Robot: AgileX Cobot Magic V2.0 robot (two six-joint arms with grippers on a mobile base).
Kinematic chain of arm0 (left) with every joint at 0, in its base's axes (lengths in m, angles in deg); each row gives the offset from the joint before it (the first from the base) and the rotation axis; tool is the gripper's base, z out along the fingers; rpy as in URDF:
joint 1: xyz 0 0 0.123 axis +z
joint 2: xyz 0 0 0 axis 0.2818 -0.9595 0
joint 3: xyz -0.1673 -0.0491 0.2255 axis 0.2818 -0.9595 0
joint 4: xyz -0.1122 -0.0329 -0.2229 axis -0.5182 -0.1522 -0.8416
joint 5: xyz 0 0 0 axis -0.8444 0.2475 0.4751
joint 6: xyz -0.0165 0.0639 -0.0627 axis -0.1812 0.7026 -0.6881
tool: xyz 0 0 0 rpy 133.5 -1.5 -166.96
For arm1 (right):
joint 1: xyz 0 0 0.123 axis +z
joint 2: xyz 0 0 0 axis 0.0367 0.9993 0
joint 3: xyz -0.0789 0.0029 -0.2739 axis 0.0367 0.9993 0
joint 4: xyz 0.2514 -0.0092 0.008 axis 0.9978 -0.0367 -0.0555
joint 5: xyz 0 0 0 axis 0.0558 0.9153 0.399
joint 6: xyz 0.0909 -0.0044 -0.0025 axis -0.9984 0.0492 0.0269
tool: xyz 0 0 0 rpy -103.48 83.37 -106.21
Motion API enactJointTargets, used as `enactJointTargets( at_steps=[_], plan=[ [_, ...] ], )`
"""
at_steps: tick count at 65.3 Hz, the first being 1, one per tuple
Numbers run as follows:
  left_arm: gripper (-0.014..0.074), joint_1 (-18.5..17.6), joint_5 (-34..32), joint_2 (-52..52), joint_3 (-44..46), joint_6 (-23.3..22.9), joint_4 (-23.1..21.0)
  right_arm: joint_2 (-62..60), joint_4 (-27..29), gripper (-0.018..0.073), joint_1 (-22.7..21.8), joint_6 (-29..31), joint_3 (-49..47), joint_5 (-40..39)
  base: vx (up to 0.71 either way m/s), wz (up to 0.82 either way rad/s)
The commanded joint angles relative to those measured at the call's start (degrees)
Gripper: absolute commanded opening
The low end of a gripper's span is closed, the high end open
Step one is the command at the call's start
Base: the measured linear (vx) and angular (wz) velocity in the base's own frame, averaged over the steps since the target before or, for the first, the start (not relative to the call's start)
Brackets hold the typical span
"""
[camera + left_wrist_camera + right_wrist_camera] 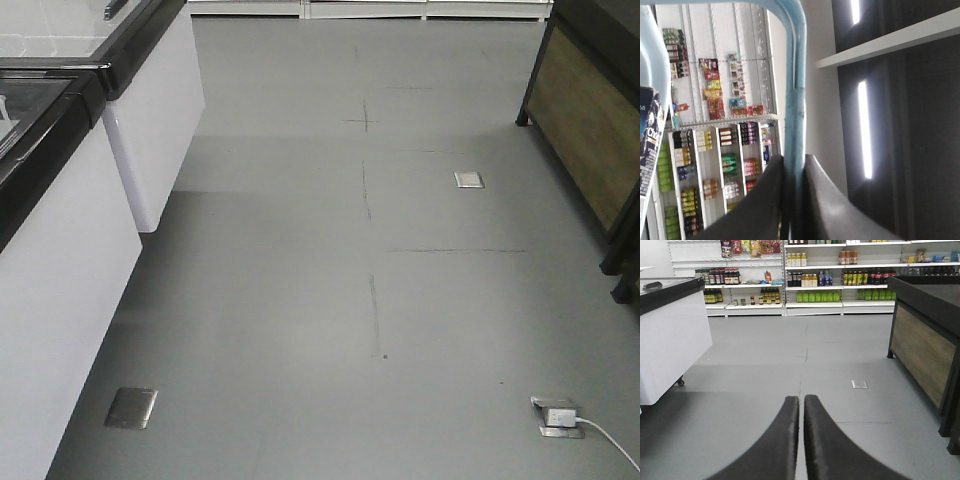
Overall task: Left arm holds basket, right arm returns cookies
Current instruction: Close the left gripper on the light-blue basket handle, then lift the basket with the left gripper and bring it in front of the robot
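Left jaws around basket handle (796,75), right jaws together

Chest cabinets (60,270) stood along the left and the counter (590,130) on the right, with the floor (330,300) between them. Shelving (755,307) ran across the far end, bottles (812,296) on its boards. And the handle of the basket (795,75) sat between the jaws of the left gripper (794,165), with the cookies (650,140) off to its left in the wrist view.
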State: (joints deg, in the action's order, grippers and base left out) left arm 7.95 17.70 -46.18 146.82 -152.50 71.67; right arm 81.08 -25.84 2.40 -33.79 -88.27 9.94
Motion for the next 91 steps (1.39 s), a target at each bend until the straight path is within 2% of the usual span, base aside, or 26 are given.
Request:
enactJointTargets(
  at_steps=[1, 26, 36, 45, 65, 91],
  plan=[
    [-0.0004, -2.4, -9.4, 3.1, 2.5, -1.8, -0.2, -0.5, -0.2, -0.0006, -0.3, 0.5, 1.0, -4.3, 0.0, 0.0],
    [-0.0004, -12.4, -10.4, 3.1, 2.5, -8.0, 5.9, -0.5, -0.2, -0.0006, -0.3, 0.5, 1.0, -4.3, 0.0, 0.0],
    [-0.0004, -16.9, -11.4, 3.1, 2.5, -8.2, 6.7, -0.5, -0.2, -0.0006, -0.3, 0.5, 1.0, -4.3, 0.0, 0.0],
    [-0.0004, -20.9, -12.6, 3.1, 2.5, -10.4, 7.7, -0.5, -0.2, -0.0006, -0.3, 0.5, 1.0, -4.3, 0.0, 0.0],
    [-0.0004, -29.4, -13.2, 3.1, 2.5, -17.3, 15.9, -0.5, -0.2, -0.0006, -0.3, 0.5, 1.0, -4.3, 0.0, 0.0],
    [-0.0004, -39.3, -14.7, 3.1, 2.5, -18.5, 17.0, -0.5, -0.2, -0.0006, -0.3, 0.5, 1.0, -4.3, 0.0, 0.0]
  ],
)
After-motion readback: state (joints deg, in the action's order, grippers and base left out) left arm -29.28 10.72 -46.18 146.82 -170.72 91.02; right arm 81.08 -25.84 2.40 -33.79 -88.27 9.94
